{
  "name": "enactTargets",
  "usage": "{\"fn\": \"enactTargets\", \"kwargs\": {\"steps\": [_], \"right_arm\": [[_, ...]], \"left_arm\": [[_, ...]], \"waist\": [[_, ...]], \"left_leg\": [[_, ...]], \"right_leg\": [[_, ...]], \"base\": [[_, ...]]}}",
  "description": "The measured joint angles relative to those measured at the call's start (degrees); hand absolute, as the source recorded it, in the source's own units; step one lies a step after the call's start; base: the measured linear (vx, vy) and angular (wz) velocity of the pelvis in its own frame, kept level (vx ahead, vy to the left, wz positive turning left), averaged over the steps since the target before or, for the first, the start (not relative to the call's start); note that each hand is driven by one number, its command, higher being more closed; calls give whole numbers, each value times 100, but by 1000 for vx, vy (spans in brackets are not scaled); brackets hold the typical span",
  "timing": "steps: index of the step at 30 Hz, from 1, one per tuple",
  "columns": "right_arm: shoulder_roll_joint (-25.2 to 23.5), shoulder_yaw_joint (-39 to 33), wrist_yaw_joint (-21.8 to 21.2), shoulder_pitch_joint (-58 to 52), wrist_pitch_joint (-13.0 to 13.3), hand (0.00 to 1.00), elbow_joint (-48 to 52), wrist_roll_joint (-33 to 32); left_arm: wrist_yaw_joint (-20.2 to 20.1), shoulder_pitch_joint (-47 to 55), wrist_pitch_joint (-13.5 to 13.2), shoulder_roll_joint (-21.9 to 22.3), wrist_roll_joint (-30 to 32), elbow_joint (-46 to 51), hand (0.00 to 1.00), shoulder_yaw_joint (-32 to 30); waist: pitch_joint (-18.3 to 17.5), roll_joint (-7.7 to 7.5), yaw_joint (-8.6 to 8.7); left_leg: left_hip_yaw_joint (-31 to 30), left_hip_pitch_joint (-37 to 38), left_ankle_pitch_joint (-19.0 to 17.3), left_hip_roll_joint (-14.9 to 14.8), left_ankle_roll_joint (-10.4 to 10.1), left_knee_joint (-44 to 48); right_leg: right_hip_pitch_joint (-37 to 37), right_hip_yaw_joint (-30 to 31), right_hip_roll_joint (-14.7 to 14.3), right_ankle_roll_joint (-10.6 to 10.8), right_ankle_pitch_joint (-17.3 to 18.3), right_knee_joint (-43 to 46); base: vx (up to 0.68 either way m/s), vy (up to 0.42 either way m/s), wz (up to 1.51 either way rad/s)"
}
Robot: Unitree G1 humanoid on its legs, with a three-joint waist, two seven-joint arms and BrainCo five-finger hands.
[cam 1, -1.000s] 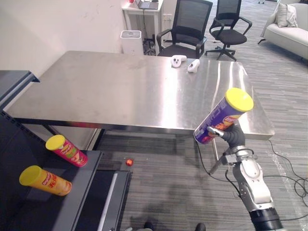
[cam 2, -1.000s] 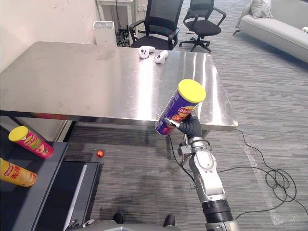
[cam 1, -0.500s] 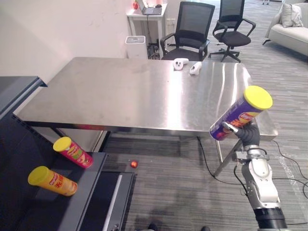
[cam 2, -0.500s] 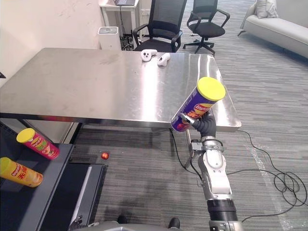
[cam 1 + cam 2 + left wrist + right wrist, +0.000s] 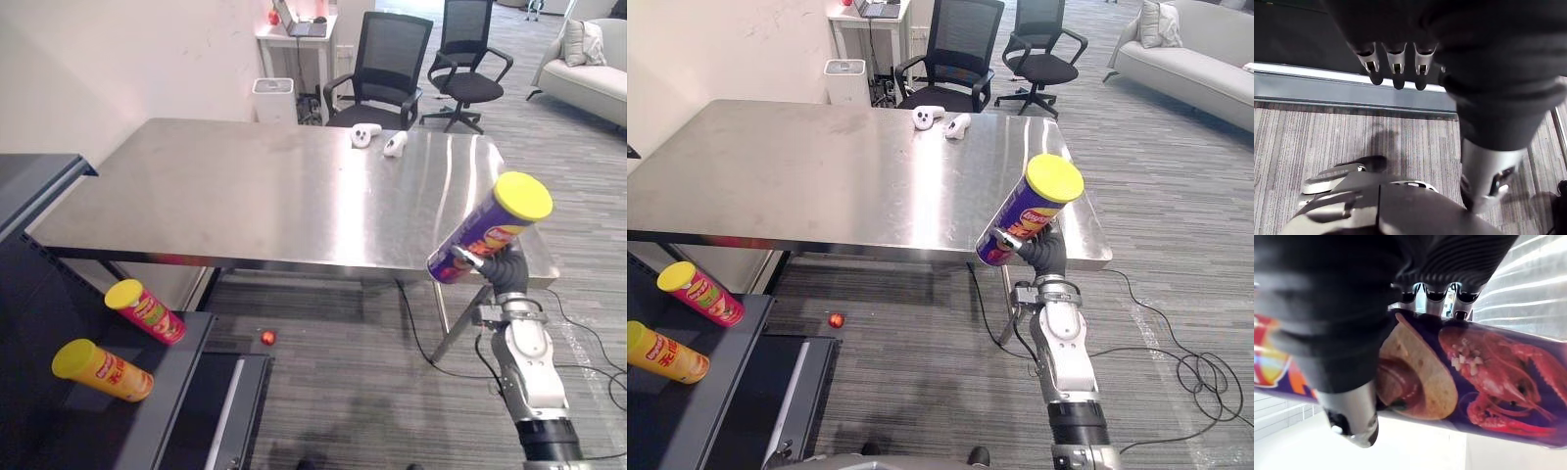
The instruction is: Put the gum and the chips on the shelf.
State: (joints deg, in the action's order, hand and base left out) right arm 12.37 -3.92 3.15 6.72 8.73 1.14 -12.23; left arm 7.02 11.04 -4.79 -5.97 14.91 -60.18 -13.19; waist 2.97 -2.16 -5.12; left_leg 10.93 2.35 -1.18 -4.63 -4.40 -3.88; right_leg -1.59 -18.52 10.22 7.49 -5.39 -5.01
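A purple chips can (image 5: 487, 228) with a yellow lid is held tilted in the air, just off the steel table's (image 5: 274, 186) near right corner. My right hand (image 5: 502, 269) is shut on its lower part, and its fingers (image 5: 1435, 296) curl over the can (image 5: 1488, 377) in the right wrist view. At the lower left, a red chips can (image 5: 145, 311) and an orange chips can (image 5: 102, 370) stand upright on the dark shelf (image 5: 167, 392). My left hand (image 5: 1396, 61) hangs over the carpet floor with straight fingers and holds nothing.
Two white controllers (image 5: 365, 134) lie at the table's far side. A small red object (image 5: 265, 338) sits on the carpet under the table. Black office chairs (image 5: 387, 59) stand behind the table, a sofa (image 5: 588, 59) at the far right.
The camera has shifted. My right hand, with the purple can in it, has moved to the right against the table's edge. The shelf cans stand as before.
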Motion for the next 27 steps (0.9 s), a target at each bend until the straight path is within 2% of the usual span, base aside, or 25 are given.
{"fn": "enactTargets", "kwargs": {"steps": [6,9,12,15,17,18,19,20,21,22,23,27], "right_arm": [[-1,118,-4,-2,-4,100,-1,-13],[-2,247,-9,8,-3,100,-14,-27],[-23,389,-11,120,-3,100,-138,-39],[-64,486,-11,397,0,100,-221,-158],[-51,484,3,478,3,100,-201,-159],[12,468,22,477,6,100,-203,-157],[44,447,29,487,7,100,-204,-154],[37,413,60,518,3,100,-207,-150],[51,374,109,527,4,100,-201,-128],[73,335,139,536,7,100,-178,-126],[58,204,163,558,7,100,-172,-123],[9,-210,176,540,6,100,-95,22]], "left_arm": [[7,35,7,0,-10,98,0,-1],[67,-28,6,-4,-23,86,0,-27],[125,-74,10,-23,-67,75,0,-56],[173,-154,43,28,-128,69,0,-97],[188,-169,44,138,-140,74,0,-283],[198,-175,43,145,-142,75,0,-295],[208,-190,43,146,-145,77,0,-294],[230,-189,43,138,-158,74,0,-300],[229,-117,50,156,-156,77,0,-298],[229,-73,53,190,-149,108,0,-297],[221,-55,50,206,-131,166,0,-266],[206,-53,105,213,-107,183,0,-246]], "waist": [[-13,-54,1],[15,-72,5],[57,-32,-7],[161,73,-32],[245,171,-128],[246,148,-129],[291,61,-154],[270,114,-164],[274,142,-134],[237,272,-102],[207,391,0],[215,352,41]], "left_leg": [[-40,-22,-19,-10,-28,71],[-224,-394,-261,-106,-57,648],[-650,-678,-311,-197,-88,1064],[-1176,-935,-163,-246,-185,1006],[-524,-920,-179,-504,-124,778],[108,-896,-275,-651,86,730],[409,-963,-249,-693,224,821],[986,-1103,-134,-787,411,1391],[1449,-1106,9,-829,573,1981],[1618,-1137,32,-862,543,2109],[1806,-1228,71,-801,508,2054],[1835,-973,404,-352,422,578]], "right_leg": [[-26,-45,-1,0,2,3],[128,-169,6,-76,228,382],[122,-577,-32,-154,490,722],[-11,-1185,-133,-255,566,670],[-166,-1594,-179,-269,569,563],[-209,-1879,-105,-292,548,479],[-189,-1987,-27,-298,550,493],[-166,-2223,186,-342,617,608],[-172,-2373,296,-273,637,733],[-186,-2492,302,-194,647,813],[-229,-2718,352,-180,635,825],[-364,-3430,328,-89,579,611]], "base": [[-4,-4,2],[-31,-23,23],[-24,-59,66],[-98,-107,96],[-89,-88,109],[-33,-14,94],[-7,60,111],[26,125,96],[47,115,103],[29,121,111],[-22,121,113],[-59,148,86]]}}
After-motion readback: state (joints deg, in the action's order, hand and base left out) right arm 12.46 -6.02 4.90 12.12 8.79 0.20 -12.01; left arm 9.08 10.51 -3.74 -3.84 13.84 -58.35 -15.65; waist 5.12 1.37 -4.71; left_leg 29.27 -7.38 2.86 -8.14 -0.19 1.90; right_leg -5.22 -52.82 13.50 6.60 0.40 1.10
